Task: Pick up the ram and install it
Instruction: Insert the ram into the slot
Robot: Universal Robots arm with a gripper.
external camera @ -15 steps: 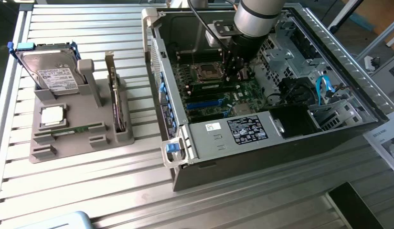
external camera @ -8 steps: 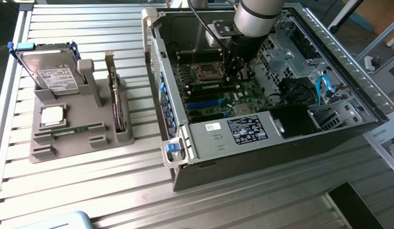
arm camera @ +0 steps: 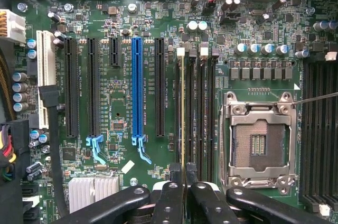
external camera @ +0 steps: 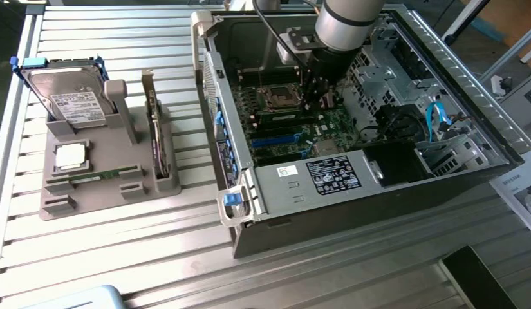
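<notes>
The ram [arm camera: 183, 118] shows edge-on in the wrist view as a thin yellowish line running along one of the black memory slots [arm camera: 203, 113] on the green motherboard. My gripper [arm camera: 184, 192] has its two black fingers [arm camera: 168, 203] close together on the stick's near end, shut on it. Whether the ram is pressed down into the slot I cannot tell. In the exterior view my gripper [external camera: 319, 96] reaches down inside the open computer case [external camera: 274, 193], just beside the processor socket [external camera: 278, 98].
On the exterior view's left, a grey holder [external camera: 111, 193] carries a silver hard drive [external camera: 72, 96], an upright expansion card [external camera: 154, 129] and a green strip [external camera: 106, 175] lying flat. Case walls, a drive cage [external camera: 394, 71] and blue cables [external camera: 434, 119] surround the motherboard.
</notes>
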